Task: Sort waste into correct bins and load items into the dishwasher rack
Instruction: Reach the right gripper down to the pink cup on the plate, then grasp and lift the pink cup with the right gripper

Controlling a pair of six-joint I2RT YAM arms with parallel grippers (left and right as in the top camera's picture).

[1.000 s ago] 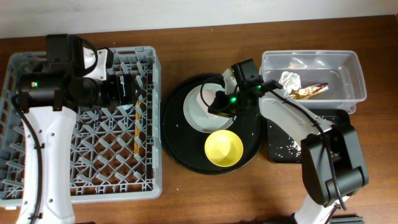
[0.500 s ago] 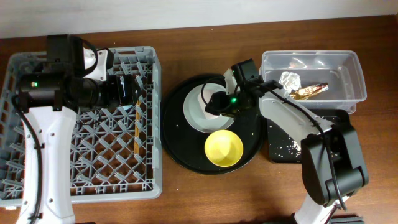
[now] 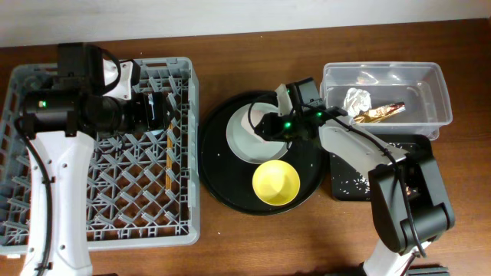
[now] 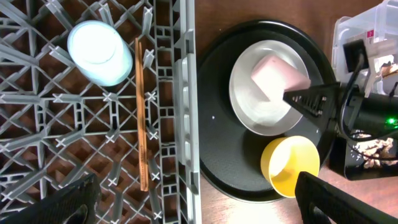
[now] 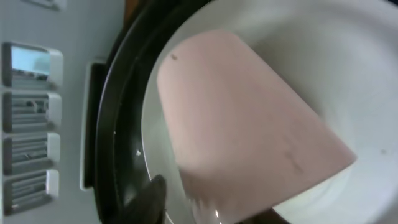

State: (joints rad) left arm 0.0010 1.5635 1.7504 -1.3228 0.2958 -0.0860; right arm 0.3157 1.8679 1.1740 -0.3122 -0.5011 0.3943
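The pink cup (image 4: 278, 76) lies tipped on the plate (image 4: 249, 106), centre frame; I can't tell if my right gripper (image 3: 265, 126) has its jaws shut on it, so I should squeeze its sides gently and lift straight, while my left gripper (image 3: 165, 111) hangs with jaws wide apart.

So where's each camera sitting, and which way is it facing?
Overhead: fixed above the table, facing straight down on dishwasher rack, round black tray, bins; both arms show.
Left wrist: over the rack, facing down at light-blue cup and chopsticks; own fingers at bottom corners.
Right wrist: close on the pink cup; both fingertips show.
Both wrist views share that cup on the plate.
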